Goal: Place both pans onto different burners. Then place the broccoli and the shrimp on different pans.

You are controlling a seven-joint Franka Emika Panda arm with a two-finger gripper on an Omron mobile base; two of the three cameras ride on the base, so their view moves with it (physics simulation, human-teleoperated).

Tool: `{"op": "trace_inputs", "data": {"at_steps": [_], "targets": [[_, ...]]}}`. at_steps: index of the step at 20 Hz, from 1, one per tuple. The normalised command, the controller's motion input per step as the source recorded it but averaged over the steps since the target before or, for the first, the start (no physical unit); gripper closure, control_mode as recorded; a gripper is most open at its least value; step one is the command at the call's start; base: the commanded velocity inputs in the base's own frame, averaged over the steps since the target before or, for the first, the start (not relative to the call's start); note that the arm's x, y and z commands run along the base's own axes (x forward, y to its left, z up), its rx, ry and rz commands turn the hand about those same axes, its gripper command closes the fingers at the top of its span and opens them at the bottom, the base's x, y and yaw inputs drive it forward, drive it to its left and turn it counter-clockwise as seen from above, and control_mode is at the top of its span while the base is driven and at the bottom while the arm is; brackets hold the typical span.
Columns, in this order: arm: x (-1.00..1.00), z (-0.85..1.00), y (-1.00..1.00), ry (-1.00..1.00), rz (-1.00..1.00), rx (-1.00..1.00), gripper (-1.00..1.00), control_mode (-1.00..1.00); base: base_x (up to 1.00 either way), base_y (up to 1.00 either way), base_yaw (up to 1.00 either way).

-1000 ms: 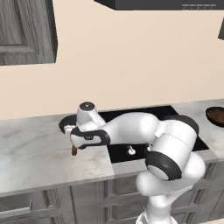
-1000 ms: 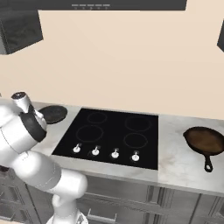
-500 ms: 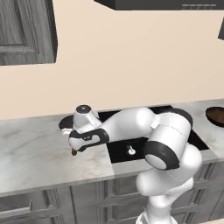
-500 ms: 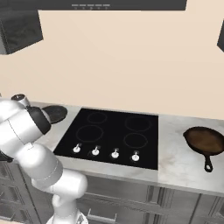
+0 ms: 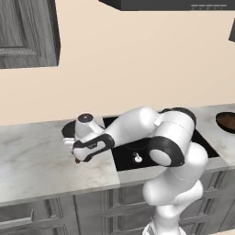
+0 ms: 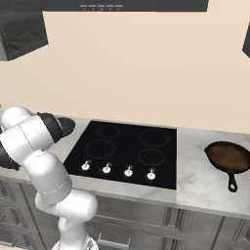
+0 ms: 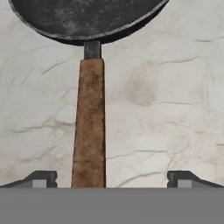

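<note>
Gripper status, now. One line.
Gripper: open, holding nothing; its fingertips stand on either side of the grey pan's wooden handle, not closed on it.

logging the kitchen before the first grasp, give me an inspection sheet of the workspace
surface: marble counter with black cooktop set in; burners bare
job's things: grey pan on the counter left of the cooktop, wooden handle toward the hand; brown pan on the counter right of the cooktop; broccoli and shrimp: nothing seen
clutter: nothing seen
grippers: gripper open, low over the handle, one fingertip each side, not touching it
cables: nothing seen
surroundings: beige wall, grey cabinets above and below, hood over the cooktop, white knobs along its front
</note>
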Motion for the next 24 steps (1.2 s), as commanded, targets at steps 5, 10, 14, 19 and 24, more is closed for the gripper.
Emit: {"op": "trace_inputs", "data": {"at_steps": [5, 10, 14, 19, 24], "targets": [[0.06, -0.17, 0.16, 0.0, 0.0, 0.0, -1.0, -1.0, 0.0, 0.0, 0.0], [0.11, -0.14, 0.2, 0.01, 0.0, 0.0, -1.0, -1.0, 0.0, 0.0, 0.0], [0.19, -0.2, 0.15, 0.0, 0.0, 0.0, -1.0, -1.0, 0.0, 0.0, 0.0], [0.13, -0.23, 0.11, 0.0, 0.0, 0.0, -1.0, -1.0, 0.0, 0.0, 0.0], [0.01, -0.03, 0.02, 0.0, 0.0, 0.0, 1.0, -1.0, 0.0, 0.0, 0.0]]}}
